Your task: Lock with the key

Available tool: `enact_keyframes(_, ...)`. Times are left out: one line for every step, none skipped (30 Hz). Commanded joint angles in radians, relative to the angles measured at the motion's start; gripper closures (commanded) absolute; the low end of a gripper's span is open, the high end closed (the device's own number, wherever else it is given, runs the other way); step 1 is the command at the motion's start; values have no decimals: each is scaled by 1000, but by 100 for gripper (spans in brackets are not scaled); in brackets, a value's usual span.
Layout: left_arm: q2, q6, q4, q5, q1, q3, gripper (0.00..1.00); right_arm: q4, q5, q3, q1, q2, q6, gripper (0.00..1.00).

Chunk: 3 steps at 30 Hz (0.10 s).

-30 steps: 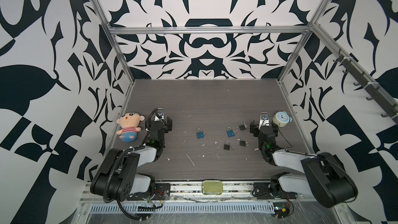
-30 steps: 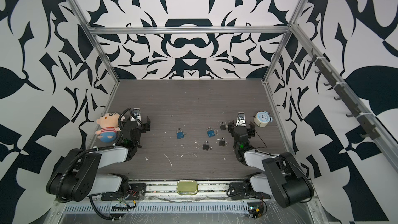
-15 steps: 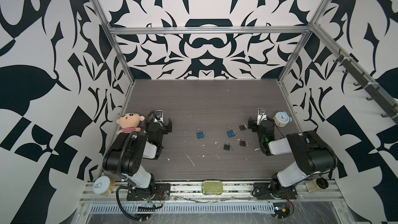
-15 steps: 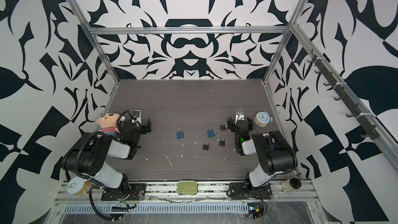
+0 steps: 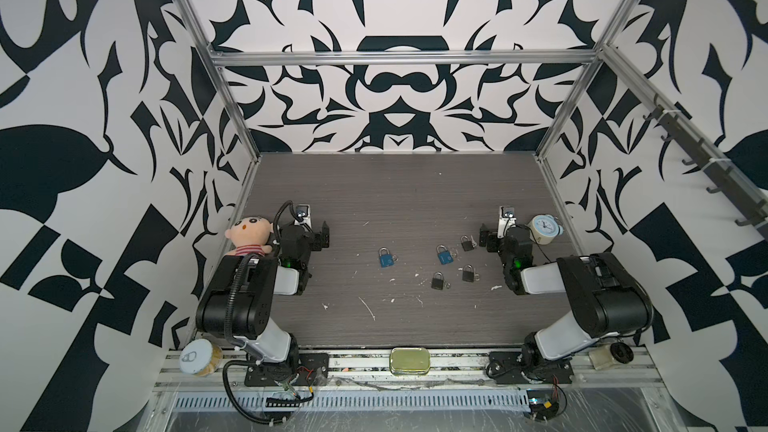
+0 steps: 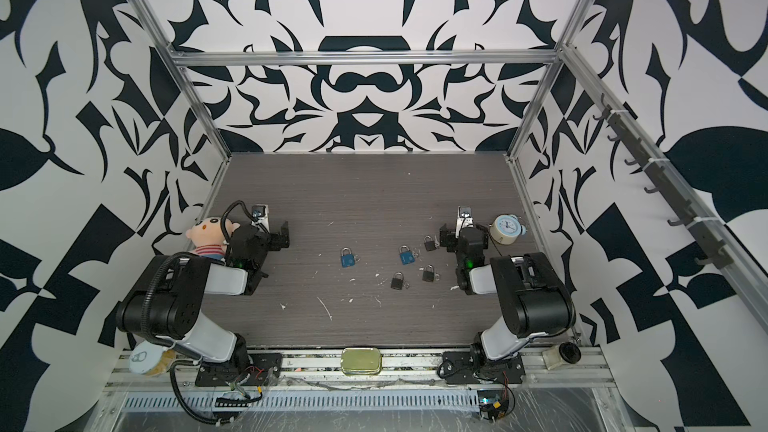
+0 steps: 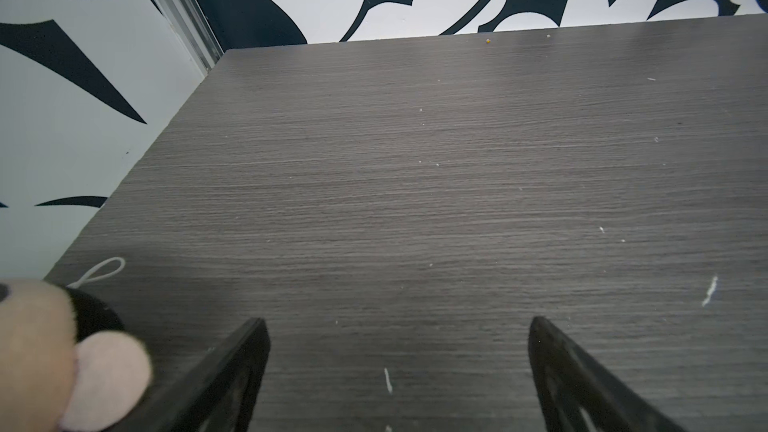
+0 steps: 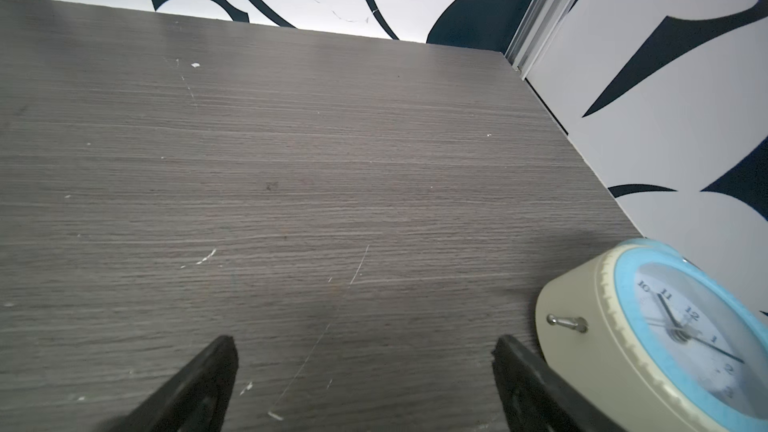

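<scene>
Several padlocks lie on the grey table, near the middle in both top views: two blue ones (image 5: 385, 258) (image 5: 444, 255) and three dark ones (image 5: 467, 243) (image 5: 468, 273) (image 5: 437, 280). Small metal bits that may be a key lie beside each, too small to tell. My left gripper (image 5: 309, 235) (image 7: 398, 326) is open over bare table at the left, far from the padlocks. My right gripper (image 5: 505, 238) (image 8: 365, 344) is open too, empty, just right of the nearest dark padlock (image 6: 430, 243). Neither wrist view shows a padlock.
A plush doll (image 5: 249, 236) (image 7: 41, 347) lies against the left gripper's outer side. A blue-rimmed alarm clock (image 5: 544, 229) (image 8: 665, 334) stands close beside the right gripper. On the front rail sit a gold tin (image 5: 409, 361), a can (image 5: 199, 357) and a small jar (image 5: 609, 357). Patterned walls enclose the table.
Both arms have lifted their elbows from lying low at the front. The grippers have shifted slightly toward the back and stay open. The padlocks have not moved.
</scene>
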Motion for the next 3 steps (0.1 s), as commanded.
enact_keyframes(-17,-7,3,12,4,7,0,-7,-52,17,-11,-12,24,1)
enact_keyframes(-16,-7,2,12,4,8,1,-2,-47,13,-12,-15,21,1)
enact_keyframes(-16,-8,2,12,4,7,0,6,-43,7,-12,-17,20,1)
